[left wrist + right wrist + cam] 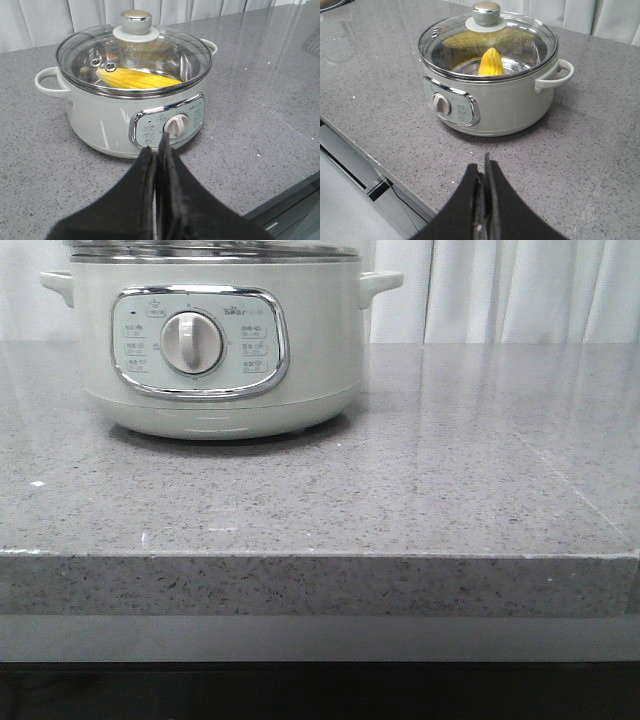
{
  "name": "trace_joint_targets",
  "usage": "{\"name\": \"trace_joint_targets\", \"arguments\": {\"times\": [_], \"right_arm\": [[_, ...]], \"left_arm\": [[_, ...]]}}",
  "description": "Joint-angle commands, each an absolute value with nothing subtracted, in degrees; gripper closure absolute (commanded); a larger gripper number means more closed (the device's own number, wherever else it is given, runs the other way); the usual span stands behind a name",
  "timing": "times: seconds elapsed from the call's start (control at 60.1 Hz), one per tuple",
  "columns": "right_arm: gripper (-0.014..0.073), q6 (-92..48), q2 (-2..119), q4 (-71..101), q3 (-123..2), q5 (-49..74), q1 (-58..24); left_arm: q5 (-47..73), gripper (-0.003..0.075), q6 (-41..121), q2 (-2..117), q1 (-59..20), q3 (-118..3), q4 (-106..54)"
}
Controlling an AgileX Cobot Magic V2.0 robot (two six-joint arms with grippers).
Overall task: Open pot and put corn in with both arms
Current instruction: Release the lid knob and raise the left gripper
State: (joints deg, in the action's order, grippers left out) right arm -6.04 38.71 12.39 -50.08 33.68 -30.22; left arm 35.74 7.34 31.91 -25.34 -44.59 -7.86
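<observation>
The pale grey-green pot (pixel 215 345) stands on the grey stone counter at the back left, its white dial (pixel 191 343) facing me. A glass lid (pixel 134 47) with a round knob (pixel 136 21) sits on the pot. The yellow corn (pixel 136 79) lies inside the pot under the lid, and it also shows in the right wrist view (pixel 491 62). My left gripper (pixel 157 149) is shut and empty, held back from the pot's front. My right gripper (pixel 481 167) is shut and empty, back from the pot (pixel 490 95) near the counter's edge. Neither gripper shows in the front view.
The grey speckled counter (pixel 420 490) runs to a front edge with a drop below it. White curtains (pixel 520 290) hang behind. A dark object's edge (pixel 314 45) shows at the far side of the right wrist view.
</observation>
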Motion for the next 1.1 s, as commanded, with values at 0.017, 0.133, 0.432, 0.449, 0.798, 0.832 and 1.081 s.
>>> {"name": "trace_joint_targets", "arguments": {"times": [0.017, 0.133, 0.432, 0.449, 0.798, 0.832, 1.081], "right_arm": [[0.0661, -6.4, 38.5, 12.4, -51.4, 29.8, -29.8], [0.0661, -6.4, 38.5, 12.4, -51.4, 29.7, -29.8], [0.0661, -6.4, 38.5, 12.4, -51.4, 29.8, -29.8], [0.0661, -6.4, 38.5, 12.4, -51.4, 29.8, -29.8], [0.0661, -6.4, 38.5, 12.4, -51.4, 29.8, -29.8], [0.0661, -6.4, 38.5, 12.4, -51.4, 29.7, -29.8], [0.0661, -6.4, 38.5, 12.4, -51.4, 29.8, -29.8]], "left_arm": [[30.9, 0.0741, 7.2, 32.1, -25.7, -45.8, -8.7], [26.7, 0.0741, 7.7, 29.3, -24.7, -42.6, -7.0], [9.1, 0.0741, 7.8, 13.7, -12.6, -21.2, -6.3], [8.5, 0.0741, 7.8, 12.8, -11.8, -19.7, -6.7], [-2.7, 0.0741, 7.7, -1.6, -6.3, -1.2, -8.9], [-4.6, 0.0741, 7.7, -1.5, -6.3, 0.0, -9.2], [-4.1, 0.0741, 7.7, -1.5, -6.3, 0.7, -10.4]]}}
